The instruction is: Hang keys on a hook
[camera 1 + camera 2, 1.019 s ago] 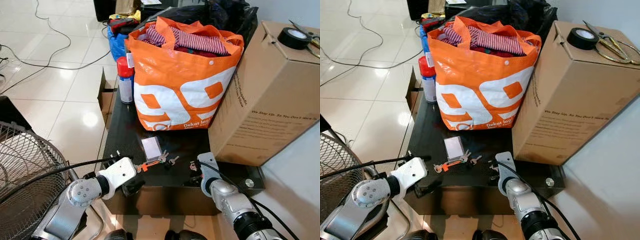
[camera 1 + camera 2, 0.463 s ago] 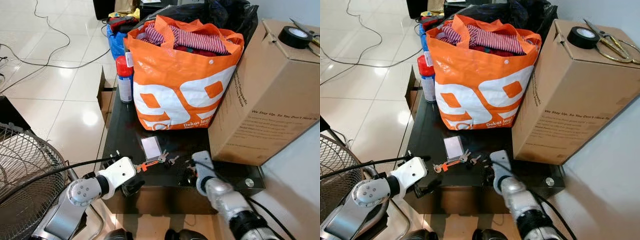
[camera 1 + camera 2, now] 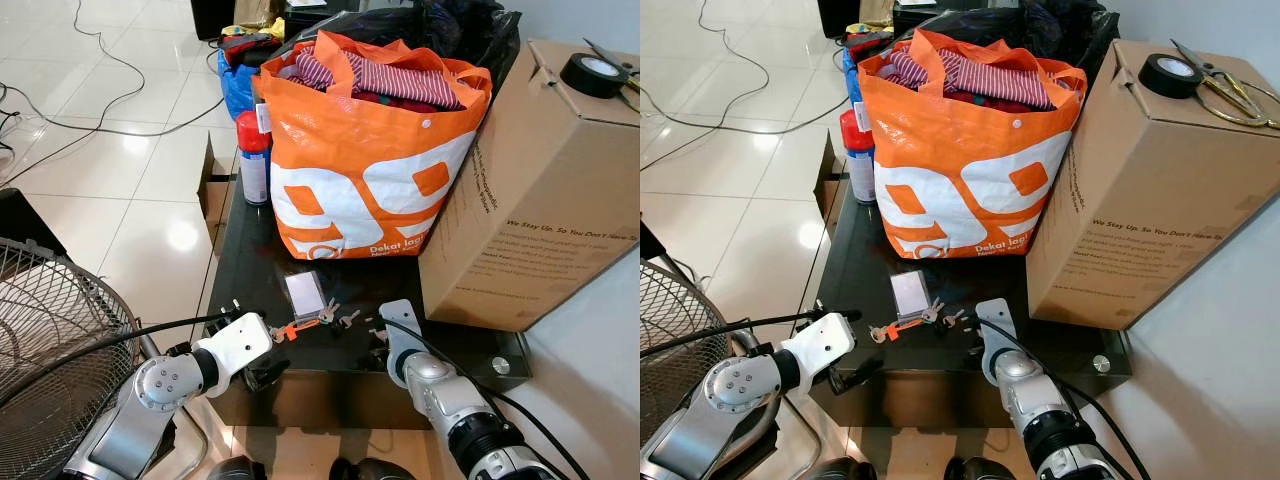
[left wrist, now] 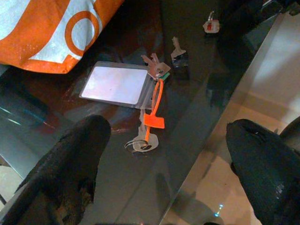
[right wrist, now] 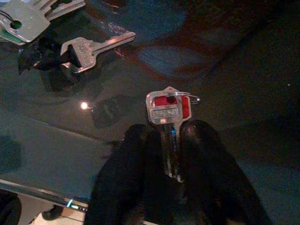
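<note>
**Right pincer closes on a key**

On the black glass worktop [image 3: 250, 260], the right pincer [image 5: 171, 140] has slid inward and now pinches the red-marked key [image 5: 165, 108]. The left pincer [image 4: 164, 164] stays spread wide near the orange-tagged key bunch [image 4: 150, 119]. Behind stands the orange bag [image 3: 365, 160]; no hook visible.

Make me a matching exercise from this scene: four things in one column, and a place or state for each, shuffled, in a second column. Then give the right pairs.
Things
1. small silver key with a red patch
2. bunch of silver keys with an orange tag
3. black roll of tape
4. red-capped spray can

Places or states
A. on top of the brown cardboard box
B. pinched between the right gripper's black fingers
C. lying loose on the black table, beside a clear card holder
D. standing left of the orange shopping bag

Pairs: 1-B, 2-C, 3-A, 4-D
</note>
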Robot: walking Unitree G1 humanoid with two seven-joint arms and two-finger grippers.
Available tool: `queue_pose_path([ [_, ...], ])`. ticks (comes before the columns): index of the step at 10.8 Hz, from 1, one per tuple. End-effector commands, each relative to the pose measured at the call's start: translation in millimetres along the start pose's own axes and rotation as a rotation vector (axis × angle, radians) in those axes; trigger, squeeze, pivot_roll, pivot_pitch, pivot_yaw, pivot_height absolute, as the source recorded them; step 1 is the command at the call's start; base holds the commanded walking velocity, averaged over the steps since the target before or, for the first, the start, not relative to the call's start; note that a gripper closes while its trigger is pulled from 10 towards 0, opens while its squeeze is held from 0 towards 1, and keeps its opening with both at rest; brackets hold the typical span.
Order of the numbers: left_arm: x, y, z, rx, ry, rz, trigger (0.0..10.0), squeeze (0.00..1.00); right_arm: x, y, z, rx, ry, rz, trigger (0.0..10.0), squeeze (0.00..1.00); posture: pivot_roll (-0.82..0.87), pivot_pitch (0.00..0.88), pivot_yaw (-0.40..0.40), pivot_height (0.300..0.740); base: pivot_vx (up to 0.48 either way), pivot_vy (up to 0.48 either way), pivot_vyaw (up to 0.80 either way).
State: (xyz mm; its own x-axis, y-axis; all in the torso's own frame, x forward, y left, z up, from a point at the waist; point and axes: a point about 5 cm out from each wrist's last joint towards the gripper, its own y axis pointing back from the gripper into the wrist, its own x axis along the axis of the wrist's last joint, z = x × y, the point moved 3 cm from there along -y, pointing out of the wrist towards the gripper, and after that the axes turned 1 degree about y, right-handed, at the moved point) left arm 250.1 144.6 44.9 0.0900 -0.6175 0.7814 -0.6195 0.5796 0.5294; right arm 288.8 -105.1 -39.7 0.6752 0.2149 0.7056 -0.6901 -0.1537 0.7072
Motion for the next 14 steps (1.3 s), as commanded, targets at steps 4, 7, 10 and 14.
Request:
queue_pose_path([
  [4,4.3,-1.9,-1.3,0.001,-0.006,0.008,10.0,0.54,-26.8,1.7,20.9,-0.076,-0.015,-0.120,0.0,0.00,-0.01,0.117,-0.080,0.740,0.000,0.000,0.00],
  [7,4.7,-3.7,-1.7,0.003,-0.010,0.009,10.0,0.54,-21.8,2.1,15.0,-0.010,-0.073,-0.071,0.0,0.00,0.00,0.101,-0.080,0.740,0.000,0.000,0.00],
  [10,9.4,-6.4,-7.2,0.034,0.001,0.028,10.0,0.54,-8.3,14.4,22.4,0.090,-0.025,0.013,0.0,0.00,0.00,0.077,-0.087,0.740,0.000,0.000,0.00],
  [14,8.9,-7.9,-3.6,0.036,0.013,0.034,10.0,0.54,18.8,62.8,23.5,0.233,0.119,0.113,0.0,0.00,-0.02,0.061,-0.092,0.740,0.000,0.000,0.00],
])
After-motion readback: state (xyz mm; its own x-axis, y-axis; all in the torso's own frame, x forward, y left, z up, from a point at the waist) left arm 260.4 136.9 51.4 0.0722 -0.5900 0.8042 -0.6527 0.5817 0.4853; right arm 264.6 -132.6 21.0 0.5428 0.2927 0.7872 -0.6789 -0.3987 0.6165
